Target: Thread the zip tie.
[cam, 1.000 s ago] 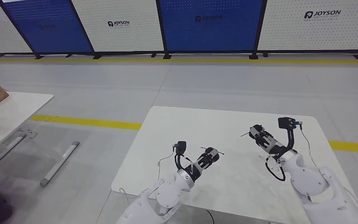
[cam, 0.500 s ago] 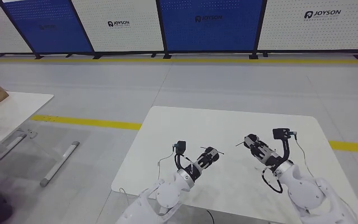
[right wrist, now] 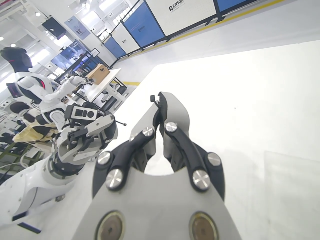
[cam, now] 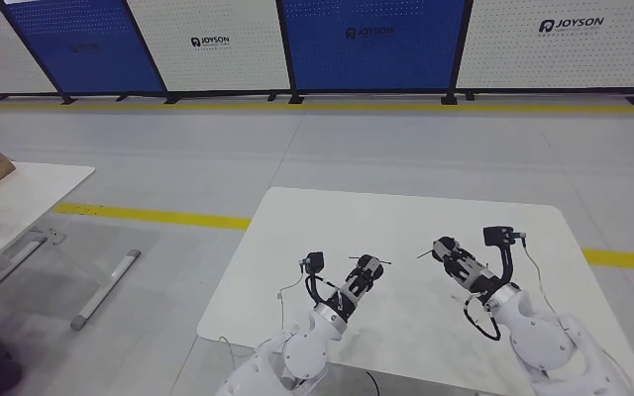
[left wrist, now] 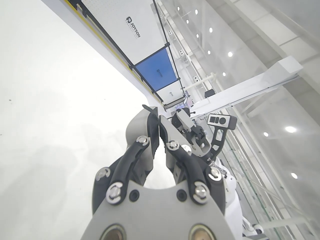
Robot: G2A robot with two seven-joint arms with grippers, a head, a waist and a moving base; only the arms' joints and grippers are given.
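Observation:
Both arms hover over the white table point(cam: 396, 213). My left gripper point(cam: 370, 264) point(left wrist: 158, 117) is shut on a thin black zip tie point(cam: 383, 261) point(left wrist: 149, 108) whose end pokes out past the fingertips. My right gripper point(cam: 440, 247) point(right wrist: 160, 101) is shut on a thin black zip tie piece point(cam: 424, 254) point(right wrist: 153, 99) with a small square head at its tip. The two grippers point toward each other with a short gap between them. In the right wrist view the left gripper point(right wrist: 111, 123) shows its tie point(right wrist: 120, 122) sticking out sideways. The two pieces are not joined.
The table's near edge point(cam: 297, 346) lies just below the left arm. To the far left stands another white table point(cam: 40, 193), with a grey bar point(cam: 104, 289) on the floor beside it.
The right gripper has moved left, toward the left gripper, and then held still. The left gripper has shifted slightly left and up. Both stay shut.

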